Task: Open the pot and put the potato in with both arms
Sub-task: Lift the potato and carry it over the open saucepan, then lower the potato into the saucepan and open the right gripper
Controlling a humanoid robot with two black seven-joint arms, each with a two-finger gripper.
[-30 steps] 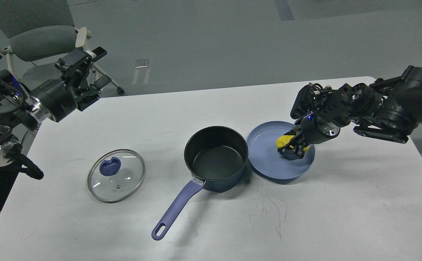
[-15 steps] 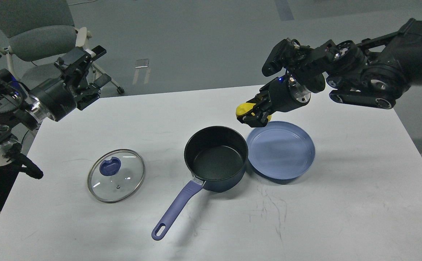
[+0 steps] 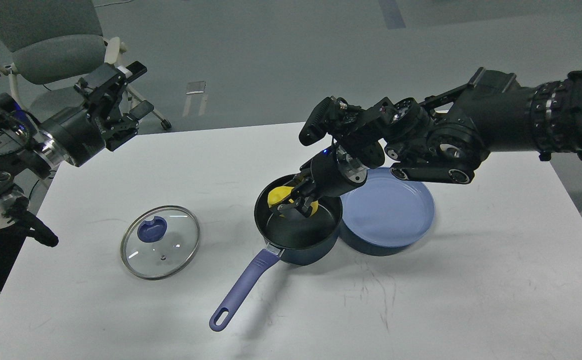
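The blue pot (image 3: 298,220) with a black inside and a long lilac handle (image 3: 243,287) stands open at the table's middle. Its glass lid (image 3: 160,241) with a blue knob lies flat on the table to the left. My right gripper (image 3: 293,202) is shut on the yellow potato (image 3: 278,195) and holds it inside the pot's mouth, just below the far rim. My left gripper (image 3: 123,87) is open and empty, raised over the table's far left corner.
An empty blue plate (image 3: 388,207) sits against the pot's right side, under my right arm. A grey office chair (image 3: 46,45) stands behind the table at the far left. The white table (image 3: 446,295) has scuffed bare room at the front.
My right gripper lifted the potato off the blue plate, carried it left and up, then lowered it into the pot's mouth. The left arm has barely moved.
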